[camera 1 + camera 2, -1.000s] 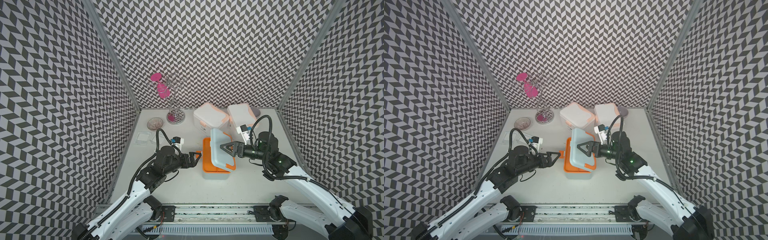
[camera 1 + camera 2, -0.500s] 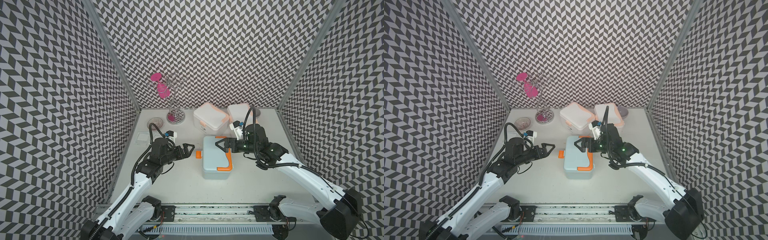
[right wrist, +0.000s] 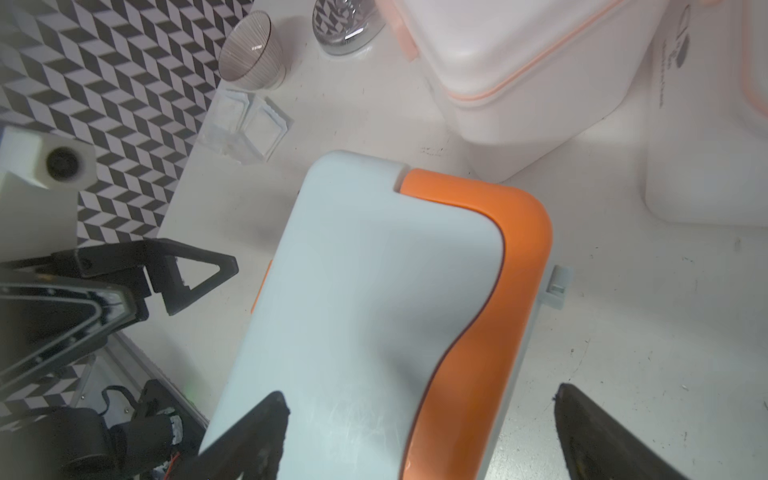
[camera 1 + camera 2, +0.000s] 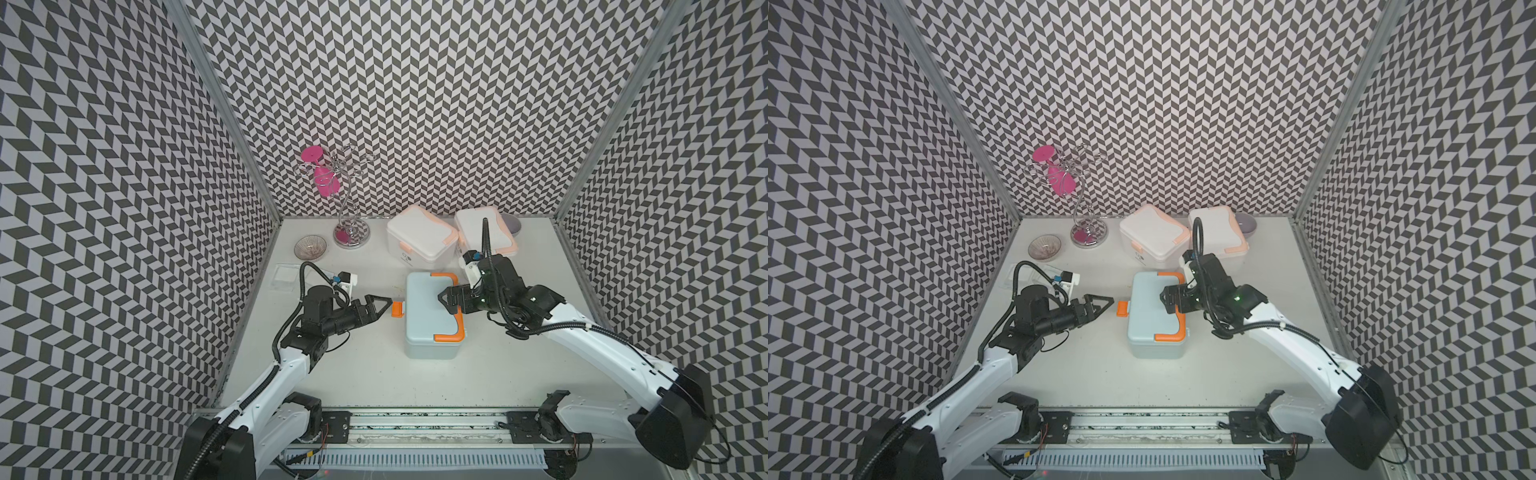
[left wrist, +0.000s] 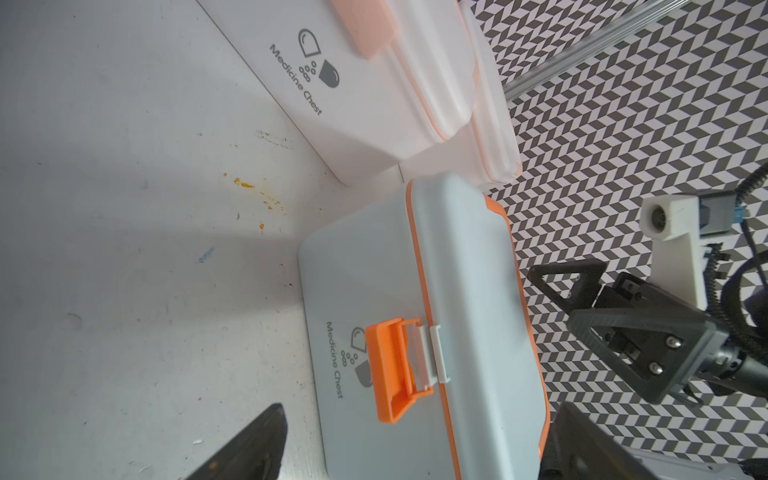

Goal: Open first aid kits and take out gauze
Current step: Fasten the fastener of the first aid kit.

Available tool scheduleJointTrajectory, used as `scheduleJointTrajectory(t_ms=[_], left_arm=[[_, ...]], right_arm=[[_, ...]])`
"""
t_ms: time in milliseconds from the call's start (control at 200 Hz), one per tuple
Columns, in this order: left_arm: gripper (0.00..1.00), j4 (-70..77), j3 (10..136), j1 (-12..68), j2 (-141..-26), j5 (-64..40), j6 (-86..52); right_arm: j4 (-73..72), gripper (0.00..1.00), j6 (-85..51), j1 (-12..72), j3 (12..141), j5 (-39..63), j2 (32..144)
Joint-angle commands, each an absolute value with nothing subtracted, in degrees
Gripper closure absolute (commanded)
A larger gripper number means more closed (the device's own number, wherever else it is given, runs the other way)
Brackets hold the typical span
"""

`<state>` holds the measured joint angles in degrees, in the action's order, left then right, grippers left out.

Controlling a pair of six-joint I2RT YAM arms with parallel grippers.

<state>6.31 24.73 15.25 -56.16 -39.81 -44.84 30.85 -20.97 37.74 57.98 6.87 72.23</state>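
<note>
The pale blue first aid kit stands mid-table with its lid down. Its orange latch sticks out on the left side, flipped off the lid. My left gripper is open just left of that latch, holding nothing. Over the lid, beside the orange handle, my right gripper hovers open and empty. Two white kits sit shut at the back. Gauze in clear wrappers lies by the left wall.
A ribbed glass bowl and a chrome wire stand holding pink glasses stand at the back left. A grey bowl sits behind the right white kit. Patterned walls close in three sides.
The blue kit's lid was tilted half open against the right gripper a second ago and now lies shut. The right gripper has moved over the lid. The left gripper drew back, then returned near the latch.
</note>
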Motion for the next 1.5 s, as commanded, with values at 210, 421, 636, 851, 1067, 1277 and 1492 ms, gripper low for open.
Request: scheduleJointTrajectory(t_ms=[210,421,636,851,1067,1277,1492], left_arm=[[0.00,21.8,21.2,20.3,-59.1,-43.4,-50.4],[0.00,23.2,20.9,23.0,-60.8,-42.2,-50.9],[0.00,22.6,20.7,23.0,-58.5,-42.3,-52.0],[0.00,22.6,20.8,23.1,-56.9,-42.7,-53.3],[0.00,18.0,21.2,22.5,-54.5,-40.9,-52.1],[0.00,19.7,18.3,19.2,-55.5,-42.0,-53.5],[0.00,30.5,16.1,19.4,-58.4,-45.6,-58.0]], right_arm=[[33.0,0.10,-20.5,43.8,60.1,-1.4,81.3],[33.6,0.11,-21.3,45.5,60.3,-3.5,81.4],[33.0,0.10,-22.2,45.5,59.5,-3.5,79.7],[32.6,0.10,-22.5,45.5,59.0,-3.4,79.0],[32.1,0.10,-22.8,45.5,57.7,-3.3,78.0],[31.6,0.10,-23.1,45.5,57.2,-2.6,77.1],[31.4,0.09,-23.3,45.5,56.9,-2.2,76.8]])
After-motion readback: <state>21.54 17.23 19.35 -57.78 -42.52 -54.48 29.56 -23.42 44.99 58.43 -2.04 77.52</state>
